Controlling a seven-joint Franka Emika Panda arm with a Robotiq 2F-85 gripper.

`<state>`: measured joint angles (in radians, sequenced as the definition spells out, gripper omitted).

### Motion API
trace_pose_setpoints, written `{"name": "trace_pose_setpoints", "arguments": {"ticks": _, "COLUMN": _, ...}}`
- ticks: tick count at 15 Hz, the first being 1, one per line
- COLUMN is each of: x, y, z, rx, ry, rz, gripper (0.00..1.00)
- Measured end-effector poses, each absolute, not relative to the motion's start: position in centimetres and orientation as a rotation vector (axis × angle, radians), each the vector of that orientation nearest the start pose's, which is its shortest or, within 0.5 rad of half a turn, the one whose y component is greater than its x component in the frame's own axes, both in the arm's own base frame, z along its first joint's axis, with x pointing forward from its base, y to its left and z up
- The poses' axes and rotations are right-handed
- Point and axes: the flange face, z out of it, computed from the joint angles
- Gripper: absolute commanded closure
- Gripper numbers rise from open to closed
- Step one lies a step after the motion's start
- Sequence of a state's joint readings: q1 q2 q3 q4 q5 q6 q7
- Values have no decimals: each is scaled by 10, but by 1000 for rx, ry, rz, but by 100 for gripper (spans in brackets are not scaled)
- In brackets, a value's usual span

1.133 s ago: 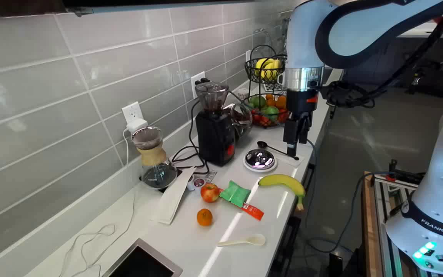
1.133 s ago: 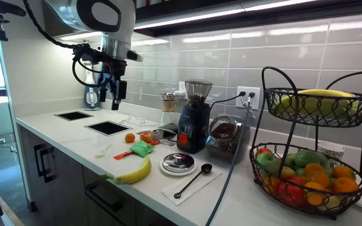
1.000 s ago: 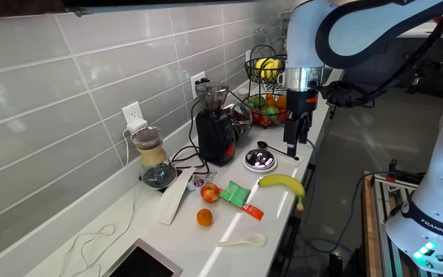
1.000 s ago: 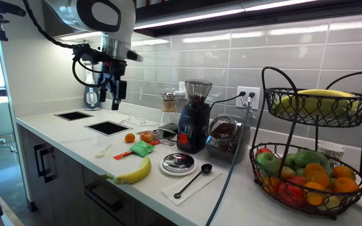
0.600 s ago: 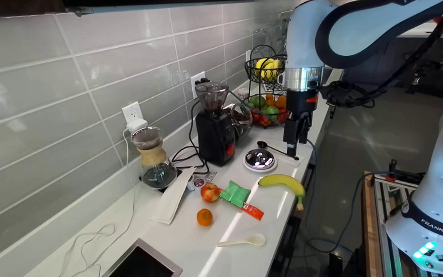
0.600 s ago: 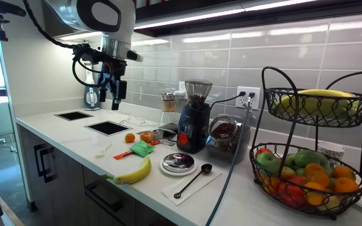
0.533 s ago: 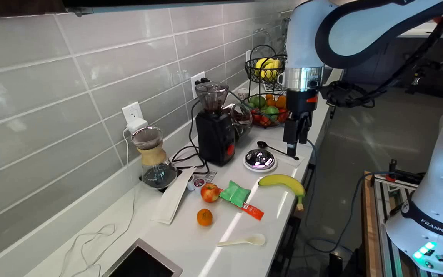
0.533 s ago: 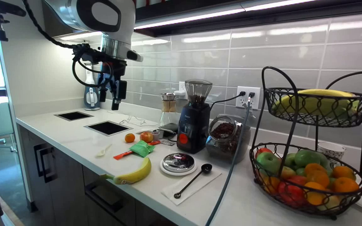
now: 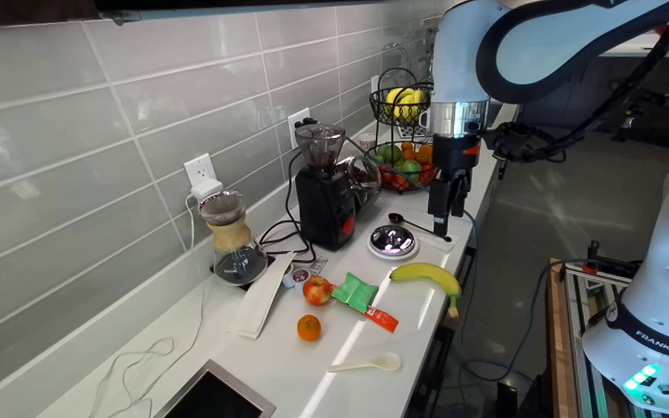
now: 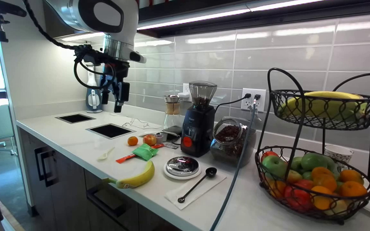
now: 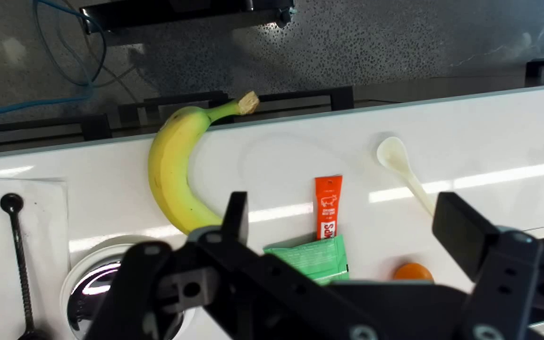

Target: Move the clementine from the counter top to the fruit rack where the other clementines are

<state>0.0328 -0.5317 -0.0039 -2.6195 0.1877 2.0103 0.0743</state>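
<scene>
Pointing straight down, the claw point(image 11: 340, 210) hangs well above the bench point(image 9: 288, 360), its fingers point(image 11: 463, 233) spread wide. Directly over it the arm point(image 9: 462, 58) stands upright through a silver collar point(image 9: 456, 119), then bends and, in an exterior view, runs off to the upper right; a bundle of black cable point(image 9: 517, 142) is coiled beside the wrist. Below the claw, seen through the gap in the wrist view, a green packet point(image 11: 317, 257) lies across a red stick packet point(image 11: 327, 203). A banana point(image 11: 168, 174) lies beyond the finger at that view's left, its stem jutting over the bench's edge. The clementine point(image 11: 412, 272) sits on the bench, below the claw and towards the finger at that view's right, partly hidden by the claw's body; in both exterior views it shows whole, near an apple point(image 9: 317, 290). A pale spoon point(image 11: 394, 155) lies on the same side. Away from the clementine, past the banana, are a chrome-topped disc point(image 9: 392, 240) and a black scoop point(image 11: 21, 262) on a white napkin point(image 11: 47, 226). Farther from the claw, towards the tiled wall point(image 9: 50, 145), stands a black grinder point(image 9: 324, 206). Farther still is the fruit rack point(image 10: 328, 124), bananas point(image 10: 332, 94) in its upper tier, the other clementines point(image 10: 325, 183) among red and green fruit point(image 10: 315, 161) in its lower.
</scene>
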Motion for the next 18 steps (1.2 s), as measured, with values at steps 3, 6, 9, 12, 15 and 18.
{"name": "trace_pose_setpoints", "arguments": {"ticks": 3, "x": 365, "y": 22, "z": 417, "rx": -2968, "ry": 195, "rz": 128, "gripper": 0}}
{"name": "trace_pose_setpoints", "arguments": {"ticks": 6, "x": 368, "y": 23, "z": 415, "rx": -2972, "ry": 151, "rz": 135, "gripper": 0}}
{"name": "trace_pose_setpoints", "arguments": {"ticks": 9, "x": 386, "y": 36, "z": 405, "rx": -2978, "ry": 8, "rz": 183, "gripper": 0}}
{"name": "trace_pose_setpoints", "arguments": {"ticks": 12, "x": 417, "y": 55, "z": 394, "rx": -3005, "ry": -112, "rz": 174, "gripper": 0}}
{"name": "trace_pose_setpoints", "arguments": {"ticks": 15, "x": 447, "y": 75, "z": 383, "rx": -3056, "ry": -221, "rz": 124, "gripper": 0}}
{"name": "trace_pose_setpoints", "arguments": {"ticks": 18, "x": 473, "y": 93, "z": 367, "rx": -3095, "ry": -320, "rz": 77, "gripper": 0}}
